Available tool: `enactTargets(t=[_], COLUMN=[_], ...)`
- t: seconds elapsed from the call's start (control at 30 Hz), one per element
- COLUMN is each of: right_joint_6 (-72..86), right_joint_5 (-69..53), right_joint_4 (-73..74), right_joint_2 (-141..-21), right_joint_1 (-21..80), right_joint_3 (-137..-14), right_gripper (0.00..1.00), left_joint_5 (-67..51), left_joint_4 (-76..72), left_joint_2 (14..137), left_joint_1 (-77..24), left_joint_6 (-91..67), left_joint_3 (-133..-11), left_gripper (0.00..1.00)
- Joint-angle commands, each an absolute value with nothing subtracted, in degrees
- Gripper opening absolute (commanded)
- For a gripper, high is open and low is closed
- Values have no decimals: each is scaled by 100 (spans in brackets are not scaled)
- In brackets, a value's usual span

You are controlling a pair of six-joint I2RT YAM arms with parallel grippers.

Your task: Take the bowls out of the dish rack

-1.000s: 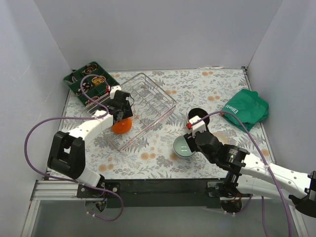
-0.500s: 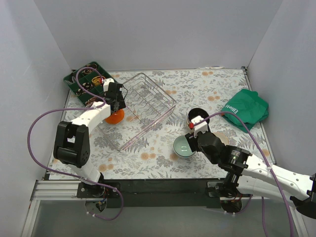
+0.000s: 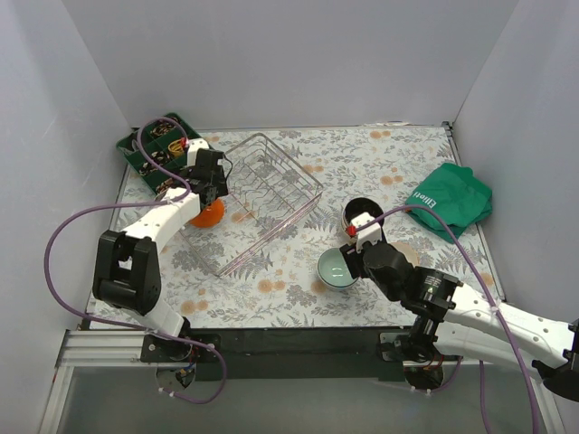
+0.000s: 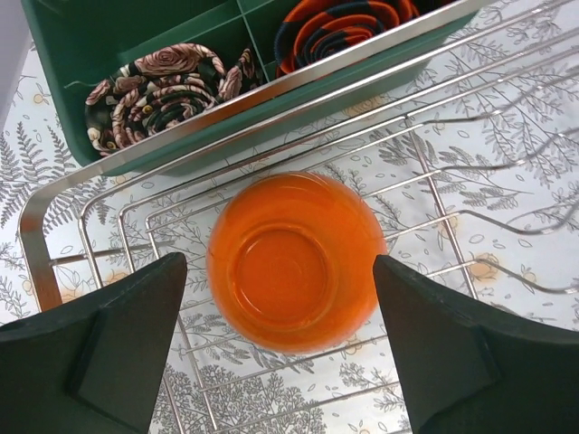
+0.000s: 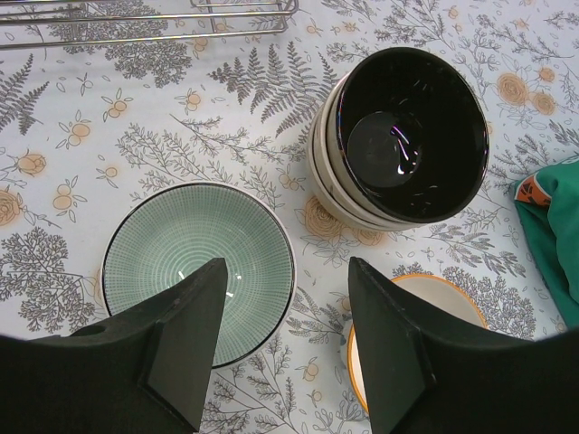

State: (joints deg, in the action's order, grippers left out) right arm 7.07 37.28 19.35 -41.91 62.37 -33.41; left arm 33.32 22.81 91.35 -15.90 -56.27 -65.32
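Orange bowl (image 4: 294,271) sits inside dish rack (image 3: 271,185).

bowl (image 4: 294,262) in left end of dish rack (image 3: 271,181); tray (image 4: 118,27) behind that end; other bowls (image 3: 339,268) further right

The orange bowl (image 4: 294,271) is plain, the green bowl (image 5: 185,244) finely lined, the tablecloth (image 5: 136,136) fern-and-flower printed.

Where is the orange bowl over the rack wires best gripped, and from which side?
Take the orange bowl by its round wall, straight down from above. It faces the left wrist camera squarely, and the left tool hangs open with one finger on each side. The dish rack wires lie under it, so a sideways approach would probably catch them.
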Motion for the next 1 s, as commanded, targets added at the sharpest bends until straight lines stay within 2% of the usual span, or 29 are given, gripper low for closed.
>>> enactTargets(t=[0.0,0.3,0.7,0.97], right_joint_6=[659,642,563,527], right_joint_5=[3770,3771,3735,3691], right_joint_4=[1661,1661,1626,1556], right_joint_2=[-4183,-4219,-4280,-4359], right_joint_1=[6231,6231,6231,6231], right_joint_3=[-3322,-3305,-3296,-3278], right_gripper=[64,64,64,64], left_joint_5=[3778,4429,4922,5089], left_joint_4=[2575,2654,1812,1767], left_joint_2=[8876,9439,9966,10309], left_joint_1=[-1854,-2399,-2707,-2707], left_joint_6=[-5449,-4993,-3991,-3885], left_joint_3=[-6653,-6636,-6170,-6135], left_gripper=[85,95,98,98])
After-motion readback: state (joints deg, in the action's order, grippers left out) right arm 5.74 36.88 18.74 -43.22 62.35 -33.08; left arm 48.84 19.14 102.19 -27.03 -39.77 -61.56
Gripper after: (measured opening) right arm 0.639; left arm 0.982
